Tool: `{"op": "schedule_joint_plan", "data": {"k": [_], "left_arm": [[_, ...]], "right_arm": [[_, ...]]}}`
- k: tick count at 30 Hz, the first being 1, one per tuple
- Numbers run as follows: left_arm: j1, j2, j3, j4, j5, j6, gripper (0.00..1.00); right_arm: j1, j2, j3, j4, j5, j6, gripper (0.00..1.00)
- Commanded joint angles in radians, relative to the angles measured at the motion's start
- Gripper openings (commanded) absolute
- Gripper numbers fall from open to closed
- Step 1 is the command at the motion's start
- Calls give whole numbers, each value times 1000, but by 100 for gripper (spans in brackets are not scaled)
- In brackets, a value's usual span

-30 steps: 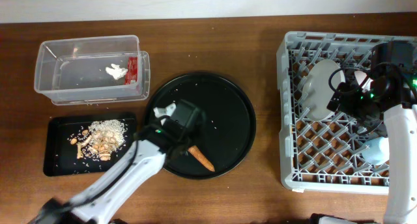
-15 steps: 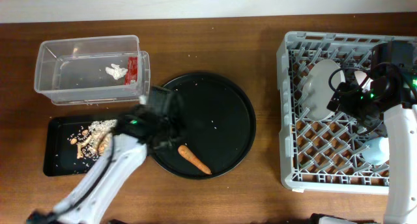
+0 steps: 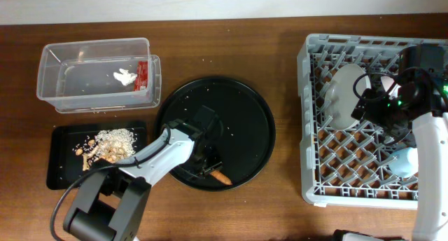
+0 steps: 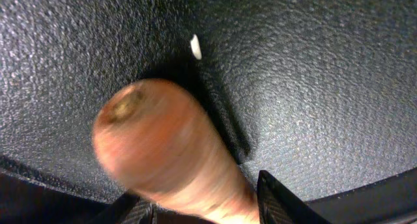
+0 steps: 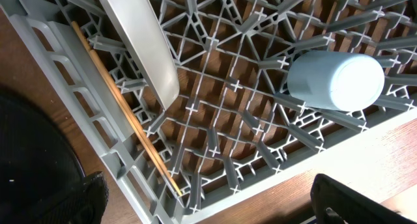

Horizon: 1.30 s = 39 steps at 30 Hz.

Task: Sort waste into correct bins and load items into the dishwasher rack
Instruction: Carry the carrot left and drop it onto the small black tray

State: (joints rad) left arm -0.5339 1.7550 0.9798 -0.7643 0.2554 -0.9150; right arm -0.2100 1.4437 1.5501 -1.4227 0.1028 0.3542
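Our left gripper (image 3: 211, 164) straddled the carrot (image 4: 171, 160) at the near edge of the round black tray (image 3: 245, 104), one finger on each side, probably to lift it into the small black tray (image 3: 64, 172) on the left. Whether it had clamped yet, we could not tell. Our right gripper (image 5: 208, 201) hung wide open and empty over the rack (image 3: 308, 122)

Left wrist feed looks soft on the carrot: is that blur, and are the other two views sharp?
Left wrist: the carrot is smeared, the round black tray texture crisp. Right wrist: light-blue cup and dishwasher rack sharp. Overhead: sharp, evenly lit.
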Motion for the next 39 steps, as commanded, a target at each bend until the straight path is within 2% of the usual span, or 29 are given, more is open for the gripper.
{"op": "schedule_joint_plan", "data": {"k": [1,3,4,6,9,11,15,19,22,27,33,39], "left_arm": [[-2,19,3,21,-1,-16,48],[-2,20,3,55,-19,-16,44],[-2,20,3,66,-35,-16,35],[-2,20,3,69,-53,-16,25],[-2,20,3,72,-53,-16,16],[0,19,3,72,-52,-16,13],[25,-1,36,69,-52,-7,13],[99,-87,96,66,-58,81,11],[219,-210,121,0,-142,89,8],[469,-364,121,-131,-337,180,8],[770,-359,119,-165,-479,180,8],[984,-261,111,-165,-488,180,8]], "right_arm": [[-6,3,-7,-3,-6,-10,98],[-6,3,-7,-3,-6,-10,98],[-6,3,-7,-3,-6,-10,98],[-6,3,-7,-3,-6,-10,98],[-6,3,-7,-3,-6,-10,98],[-6,3,-7,-3,-6,-10,98],[-6,3,-7,-7,-6,-10,98],[-6,3,-7,-8,-6,-10,98],[-6,3,-7,-7,-5,-10,98],[-6,3,-7,-6,-5,-10,98],[-6,3,-7,-7,-5,-10,98],[-6,3,-7,-7,-6,-10,98]]}}
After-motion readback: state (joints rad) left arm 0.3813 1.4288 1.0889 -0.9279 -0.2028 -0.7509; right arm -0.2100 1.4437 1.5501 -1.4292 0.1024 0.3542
